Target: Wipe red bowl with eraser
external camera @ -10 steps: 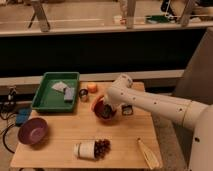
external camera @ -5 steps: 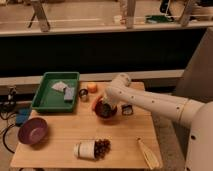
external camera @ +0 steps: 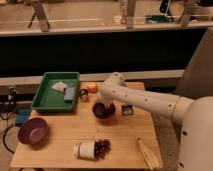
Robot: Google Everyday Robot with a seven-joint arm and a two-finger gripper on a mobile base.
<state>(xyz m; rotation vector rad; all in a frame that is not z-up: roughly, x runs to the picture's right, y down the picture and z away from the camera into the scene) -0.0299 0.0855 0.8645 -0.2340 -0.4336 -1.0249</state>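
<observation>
Camera view: the gripper (external camera: 103,103) is dipping into the red bowl (external camera: 104,111) mid-table, right of the green tray (external camera: 44,100). Can't tell its grip, and the eraser isn't showing. I'd keep light pressure, sweeping the inside without tipping it.

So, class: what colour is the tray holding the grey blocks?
Green, clearest in the camera view; the robot's hand is over the red bowl.

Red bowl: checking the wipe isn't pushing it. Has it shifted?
No. The red bowl stays right of the green tray, with the gripper still over it.
</observation>
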